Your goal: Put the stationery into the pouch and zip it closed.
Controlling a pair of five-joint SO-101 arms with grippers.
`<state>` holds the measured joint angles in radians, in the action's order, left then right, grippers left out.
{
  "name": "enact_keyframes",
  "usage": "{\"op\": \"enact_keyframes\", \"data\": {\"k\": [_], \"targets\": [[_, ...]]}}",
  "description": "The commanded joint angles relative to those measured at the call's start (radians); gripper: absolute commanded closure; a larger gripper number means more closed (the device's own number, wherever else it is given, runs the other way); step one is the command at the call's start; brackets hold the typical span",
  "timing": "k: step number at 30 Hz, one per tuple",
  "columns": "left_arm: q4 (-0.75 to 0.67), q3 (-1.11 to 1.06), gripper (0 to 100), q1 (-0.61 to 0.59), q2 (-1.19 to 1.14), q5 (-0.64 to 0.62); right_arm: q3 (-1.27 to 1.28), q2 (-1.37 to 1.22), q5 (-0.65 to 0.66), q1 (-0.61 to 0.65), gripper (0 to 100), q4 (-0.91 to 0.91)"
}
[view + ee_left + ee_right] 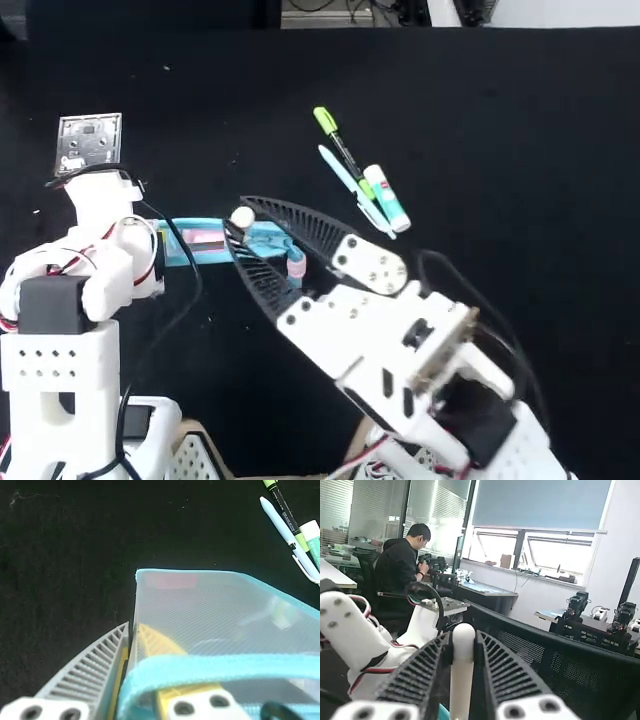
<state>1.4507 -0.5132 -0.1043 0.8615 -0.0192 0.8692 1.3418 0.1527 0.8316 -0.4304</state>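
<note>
A light-blue mesh pouch lies left of centre on the black table. My left gripper is shut on its end. In the left wrist view one grey finger is outside the pouch and a yellow one shows through the mesh. My right gripper hovers over the pouch, black fingers shut on a white round-tipped stick; the stick stands between the fingers. Further back lie a green pen, a pale blue pen and a white-and-teal glue stick, side by side.
A grey square circuit board is mounted on the left arm. A pink piece shows at the pouch's right end under the right gripper. Open black table stretches to the right and back.
</note>
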Motion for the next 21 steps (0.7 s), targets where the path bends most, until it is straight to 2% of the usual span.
{"op": "enact_keyframes", "data": {"k": [1, 4, 8, 11, 16, 21], "targets": [[-0.009, -0.031, 97, -0.012, -0.008, -0.008, 0.005, -0.051, -0.008, 0.006, 98.7, 0.034], [-0.011, -0.031, 97, -0.01, -0.008, -0.008, 0.004, -0.097, -0.008, 0.017, 98.7, -0.002], [-0.011, -0.031, 97, -0.012, -0.008, -0.008, -0.002, -0.17, 0.0, 0.112, 98.6, -0.08], [-0.011, -0.031, 97, -0.012, -0.008, -0.008, -0.044, -0.202, 0.0, 0.13, 98.2, -0.114], [-0.011, -0.031, 97, -0.012, -0.008, -0.008, -0.163, -0.237, 0.0, 0.13, 82.2, -0.321], [-0.011, -0.031, 97, -0.012, -0.008, -0.008, -0.311, -0.239, 0.0, 0.13, 80.1, -0.462]]}}
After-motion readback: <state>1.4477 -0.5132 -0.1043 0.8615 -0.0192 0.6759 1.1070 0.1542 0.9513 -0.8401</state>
